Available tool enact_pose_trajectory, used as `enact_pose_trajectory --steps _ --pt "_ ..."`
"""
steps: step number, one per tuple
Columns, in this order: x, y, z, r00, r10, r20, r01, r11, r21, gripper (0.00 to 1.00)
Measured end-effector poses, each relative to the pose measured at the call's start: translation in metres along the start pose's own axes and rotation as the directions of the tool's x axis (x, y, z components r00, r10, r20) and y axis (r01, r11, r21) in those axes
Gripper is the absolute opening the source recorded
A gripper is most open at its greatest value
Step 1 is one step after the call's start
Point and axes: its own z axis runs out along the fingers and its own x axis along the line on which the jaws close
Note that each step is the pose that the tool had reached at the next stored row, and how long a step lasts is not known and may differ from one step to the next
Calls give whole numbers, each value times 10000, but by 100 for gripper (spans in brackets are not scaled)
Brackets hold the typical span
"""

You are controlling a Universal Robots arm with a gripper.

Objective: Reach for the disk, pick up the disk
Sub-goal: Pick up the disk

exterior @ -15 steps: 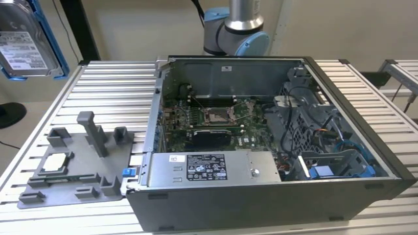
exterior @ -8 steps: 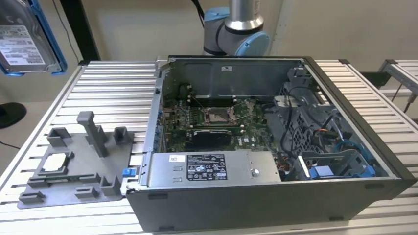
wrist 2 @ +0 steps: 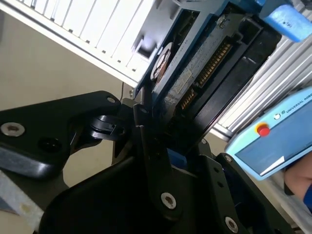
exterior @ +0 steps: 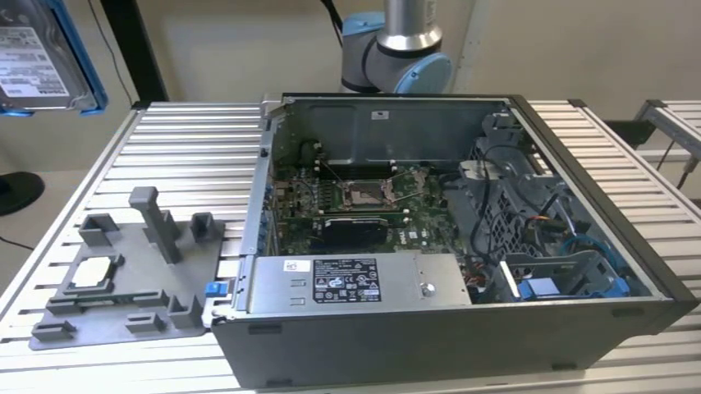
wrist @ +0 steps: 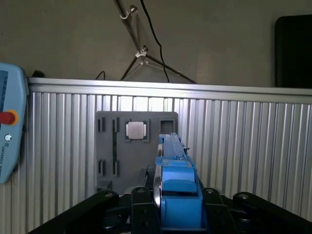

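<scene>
One disk (exterior: 38,57), one open case (exterior: 438,336), one grey tray (exterior: 66,316) bearing one chip (exterior: 97,269), and one pendant (wrist: 7,146). The gripper (wrist: 178,212) clamps the disk from both sides, in the air at the exterior view's upper left, well apart from the case. The disk's short axis runs straight out from the fingers (wrist: 141,200). Its label faces the exterior camera.

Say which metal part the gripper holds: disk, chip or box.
The blue-edged disk; the chip lies on its tray, the box in the case.
</scene>
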Motion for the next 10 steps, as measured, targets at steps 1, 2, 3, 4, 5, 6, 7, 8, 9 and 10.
enact_pose_trajectory --steps 1,2,3,4,5,6,7,8,9,10 --pt "0 0 -20 10000 0 0 0 10000 1 0" --pt "1 1 -41 10000 0 0 0 10000 0 0" --pt "1 1 -60 10000 0 0 0 10000 0 0" --pt "2 1 -78 10000 0 0 0 10000 -1 0" --pt "2 2 -99 10000 -1 0 1 10000 0 0" --pt "2 2 -117 10000 -1 0 1 10000 0 0" --pt "3 2 -135 10000 -1 0 1 10000 0 0" --pt "3 2 -153 10000 0 0 0 10000 0 0" --pt "3 3 -170 10000 -1 0 1 10000 0 0" --pt "4 3 -185 10000 0 0 0 10000 0 0"
